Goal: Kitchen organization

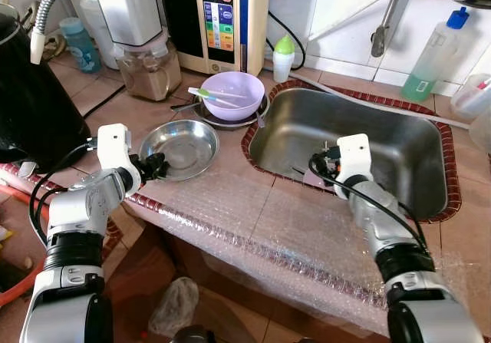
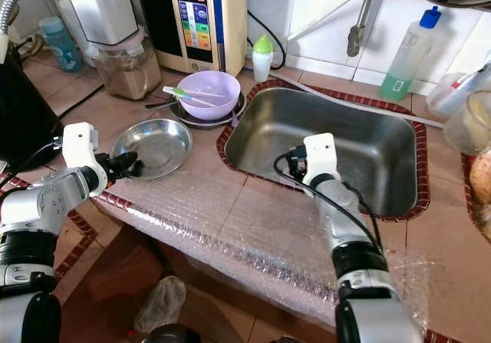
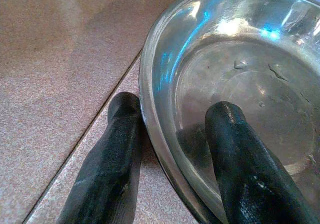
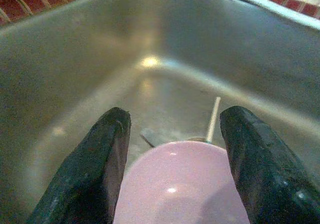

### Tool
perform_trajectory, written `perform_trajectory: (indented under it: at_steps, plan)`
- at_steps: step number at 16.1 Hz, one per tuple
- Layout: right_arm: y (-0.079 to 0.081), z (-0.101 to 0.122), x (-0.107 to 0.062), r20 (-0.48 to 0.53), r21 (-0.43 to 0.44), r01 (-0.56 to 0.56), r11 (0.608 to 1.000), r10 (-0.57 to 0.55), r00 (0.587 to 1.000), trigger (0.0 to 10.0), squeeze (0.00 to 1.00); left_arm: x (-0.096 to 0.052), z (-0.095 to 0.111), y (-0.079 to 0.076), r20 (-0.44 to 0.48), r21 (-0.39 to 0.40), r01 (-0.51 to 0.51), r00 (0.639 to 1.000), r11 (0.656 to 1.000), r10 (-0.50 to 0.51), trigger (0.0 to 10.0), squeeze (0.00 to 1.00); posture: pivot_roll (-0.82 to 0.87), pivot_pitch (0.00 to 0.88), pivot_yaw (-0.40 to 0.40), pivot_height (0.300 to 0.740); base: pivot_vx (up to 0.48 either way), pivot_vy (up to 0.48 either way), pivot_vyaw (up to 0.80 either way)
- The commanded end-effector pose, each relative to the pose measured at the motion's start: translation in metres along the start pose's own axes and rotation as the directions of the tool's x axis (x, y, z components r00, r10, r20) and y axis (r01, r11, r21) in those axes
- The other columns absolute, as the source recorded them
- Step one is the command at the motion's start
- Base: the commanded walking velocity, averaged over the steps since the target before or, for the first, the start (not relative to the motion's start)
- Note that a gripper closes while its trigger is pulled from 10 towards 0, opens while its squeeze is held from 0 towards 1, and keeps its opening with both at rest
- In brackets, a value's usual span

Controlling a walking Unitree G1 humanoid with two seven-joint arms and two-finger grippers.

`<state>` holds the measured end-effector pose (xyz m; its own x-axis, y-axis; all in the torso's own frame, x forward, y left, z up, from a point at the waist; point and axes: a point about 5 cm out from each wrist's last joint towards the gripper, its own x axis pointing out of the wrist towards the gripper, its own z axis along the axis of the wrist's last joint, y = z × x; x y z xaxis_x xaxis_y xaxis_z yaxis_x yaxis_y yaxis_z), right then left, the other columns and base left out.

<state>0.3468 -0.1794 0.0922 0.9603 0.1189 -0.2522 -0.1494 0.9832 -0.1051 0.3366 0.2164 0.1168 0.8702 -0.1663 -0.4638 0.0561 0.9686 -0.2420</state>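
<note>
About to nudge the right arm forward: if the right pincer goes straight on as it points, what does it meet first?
Most likely the sink's far wall; the pale pink round object lies below the path of the right pincer's open fingers, low in the sink. Beyond it lies the sink's floor; depth is unclear.

Brown tiled counter (image 1: 230,182) edged in bubble wrap (image 1: 253,243), white tiled wall (image 1: 345,13) behind.

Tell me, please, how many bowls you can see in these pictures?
3: a steel bowl on the counter, its rim between the left gripper fingers; a purple bowl behind it; a pink bowl in the sink, below the right gripper fingers.
</note>
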Motion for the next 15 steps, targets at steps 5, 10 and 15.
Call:
perform_trajectory:
  at_steps: [5,10,15]
  plan:
    - [0.018,0.000,-0.002,0.015,0.119,0.009,0.993,-0.011,1.000,10.0,0.00,0.004,-0.014,-0.002,-0.008,-0.102,-0.005,1.000,0.995,0.004,0.0,0.00,0.00,0.000,0.039,0.740,0.000,0.000,0.00]
    - [0.000,0.006,-0.007,0.076,0.113,0.129,0.985,-0.138,0.987,10.0,0.00,0.007,-0.001,-0.013,0.145,-0.181,0.047,0.989,0.982,-0.020,0.0,0.00,-0.01,0.000,0.024,0.740,0.000,0.000,0.00]
    - [-0.003,0.044,-0.008,0.281,0.254,0.054,0.966,-0.127,0.951,10.0,0.00,0.002,0.019,-0.026,0.319,-0.156,0.076,0.948,0.985,-0.023,0.0,0.00,-0.01,0.000,0.017,0.740,0.000,0.000,0.00]
